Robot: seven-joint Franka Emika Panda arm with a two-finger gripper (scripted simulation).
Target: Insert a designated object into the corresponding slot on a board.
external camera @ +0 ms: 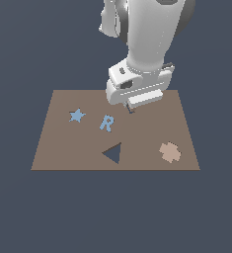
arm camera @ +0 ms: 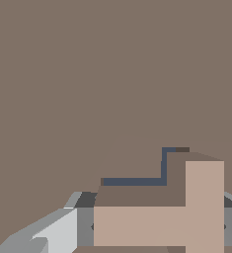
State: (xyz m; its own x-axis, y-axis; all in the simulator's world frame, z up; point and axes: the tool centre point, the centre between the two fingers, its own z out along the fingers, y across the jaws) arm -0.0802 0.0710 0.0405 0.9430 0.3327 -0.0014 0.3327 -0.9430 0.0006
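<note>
One T-block (arm camera: 159,225) clamped between jaws, grey fingers (arm camera: 85,227) touching both ends, low over board (arm camera: 88,74).

blue letter R (external camera: 106,123), lying on the brown board (external camera: 63,148), no other text

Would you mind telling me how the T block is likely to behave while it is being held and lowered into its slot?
The T block looks flat with crisp straight edges, so it is probably rigid and unlikely to roll. Its smooth faces could let it slip or twist between the fingers. The slot looks close-fitting, so a slight twist might make it catch on the board.
</note>
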